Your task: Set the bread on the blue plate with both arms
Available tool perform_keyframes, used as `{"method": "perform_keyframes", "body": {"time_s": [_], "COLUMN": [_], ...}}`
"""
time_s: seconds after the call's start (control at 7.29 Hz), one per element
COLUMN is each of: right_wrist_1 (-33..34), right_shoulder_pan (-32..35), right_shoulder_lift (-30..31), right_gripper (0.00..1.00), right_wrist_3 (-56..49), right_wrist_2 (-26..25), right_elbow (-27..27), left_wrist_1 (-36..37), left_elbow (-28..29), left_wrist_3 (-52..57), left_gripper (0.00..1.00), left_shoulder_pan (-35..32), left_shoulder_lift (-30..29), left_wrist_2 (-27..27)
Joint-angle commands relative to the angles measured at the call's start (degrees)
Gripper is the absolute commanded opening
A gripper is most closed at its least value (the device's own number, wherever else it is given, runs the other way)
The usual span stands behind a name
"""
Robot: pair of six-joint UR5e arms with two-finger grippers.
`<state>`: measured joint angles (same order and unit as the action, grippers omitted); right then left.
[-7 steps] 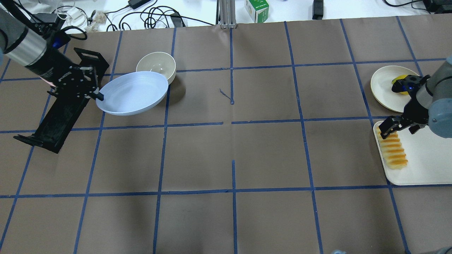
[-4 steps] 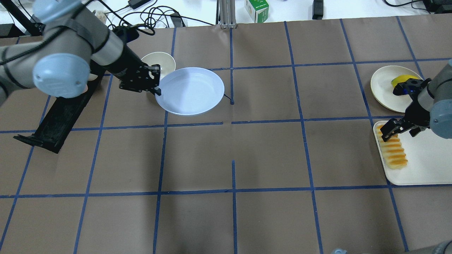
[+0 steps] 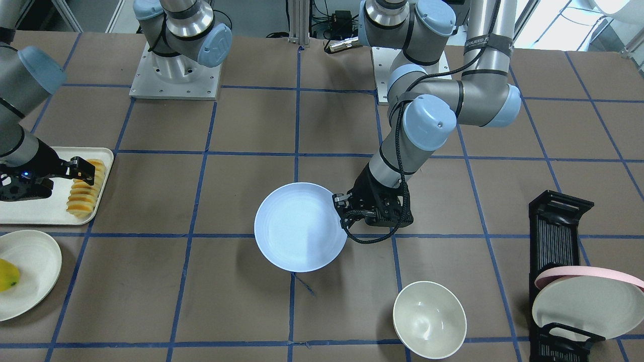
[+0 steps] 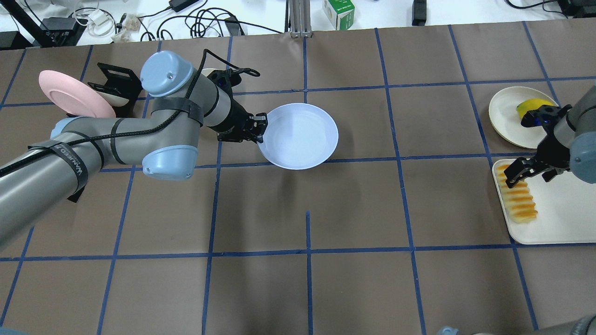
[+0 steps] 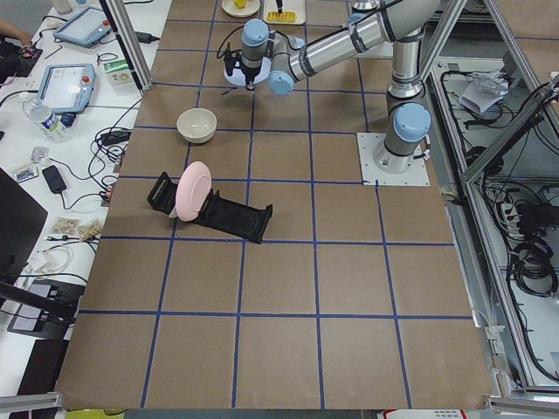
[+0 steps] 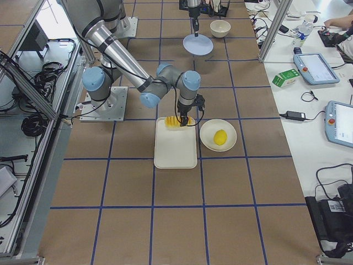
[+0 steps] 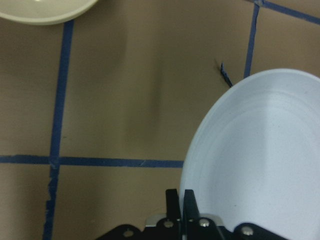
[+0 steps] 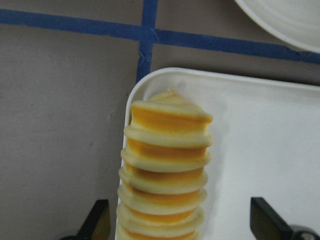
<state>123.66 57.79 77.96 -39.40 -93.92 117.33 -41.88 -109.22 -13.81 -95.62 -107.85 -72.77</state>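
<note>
Our left tool (image 4: 261, 127) now holds the blue plate (image 4: 305, 137) nearer centre than before, pinching its rim; our right tool (image 4: 530, 173) gapes wide astride the bread (image 4: 520, 202).

Silver-grey arms (image 4: 125, 132) w/ lt-blue joint caps (image 4: 167, 163); black cable (image 3: 398, 151) + straps (image 4: 179, 106) on left one.

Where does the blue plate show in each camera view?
Front-facing: blue plate at centre.
Overhead: plate centre, upper half.
Exterior left: plate far, top.
Exterior right: plate far, top.
Left wrist: plate lower right.
Right wrist: absent.
Shared landmark: cream bowl nearby.
</note>
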Motion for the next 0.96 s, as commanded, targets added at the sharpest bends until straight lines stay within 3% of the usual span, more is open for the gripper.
{"method": "perform_keyframes", "body": {"time_s": [0.0, 0.27, 0.55, 0.69, 0.82], "right_wrist_1": [-0.1, 0.1, 2.5, 2.3, 2.1], "right_shoulder_pan": [-0.3, -0.2, -0.2, -0.2, -0.2], "right_shoulder_lift": [-0.1, -2.4, -3.4, -3.0, -2.9], "right_gripper": [1.00, 1.00, 1.00, 0.46, 0.06], "right_wrist_3": [0.3, 1.7, 1.6, 1.4, 1.7], "right_wrist_2": [0.2, 0.9, 0.8, 0.7, 0.6], "right_elbow": [0.0, 1.1, 1.4, 1.1, 1.1], "left_wrist_1": [3.6, 11.1, 13.3, 14.0, 14.3], "left_elbow": [-1.9, -5.2, -5.3, -5.0, -4.3], "left_wrist_3": [1.2, 2.0, 2.7, 5.3, 5.6], "left_gripper": [0.00, 0.00, 0.00, 0.99, 1.00], "left_shoulder_pan": [-1.1, -1.1, -1.1, -1.1, -0.7], "left_shoulder_lift": [-2.3, -3.4, -4.5, -4.4, -4.0], "left_wrist_2": [-0.2, -0.3, -0.3, -0.9, -1.0]}}
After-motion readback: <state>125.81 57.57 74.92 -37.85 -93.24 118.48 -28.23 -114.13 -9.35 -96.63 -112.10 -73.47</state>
